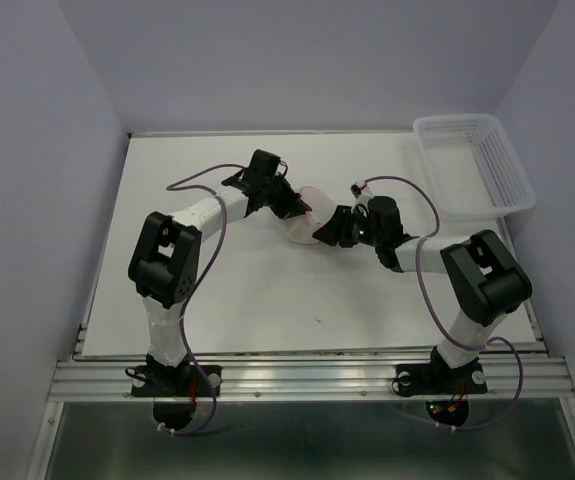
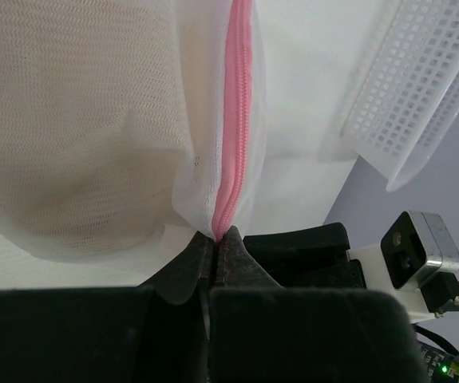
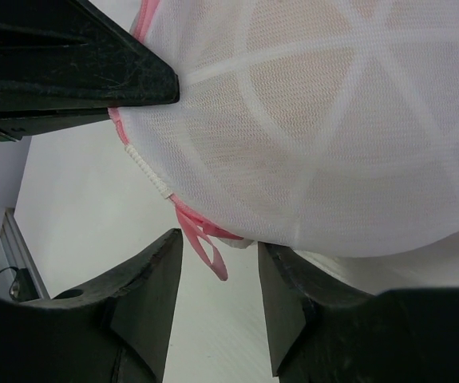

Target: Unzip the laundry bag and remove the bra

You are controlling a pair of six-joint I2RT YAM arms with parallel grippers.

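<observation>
Now | left hand (image 2: pixel 215 239) pinching zipper (image 2: pixel 237 120) of laundry bag (image 2: pixel 77 120) | right hand (image 3: pixel 217 259) agape

1x round translucent white mesh laundry bag w/ pink zip (image 3: pixel 389 199); 1x beige padded bra (image 3: pixel 293 88); 1x white plastic lattice basket (image 1: pixel 497 160); 2x robot arms: L (image 1: pixel 172 262), R (image 1: pixel 477 280).

Round translucent white mesh laundry bag (image 1: pixel 314 205), pink zipper: left hand (image 2: pixel 215 239) pinching zipper edge blocks bag's left; right hand (image 3: pixel 217 255), jaws apart, crowds bag's right. Flat white table (image 1: pixel 267 300) open on bag's near side. White plastic lattice basket (image 1: pixel 472 165) well apart, far right of bag.
</observation>
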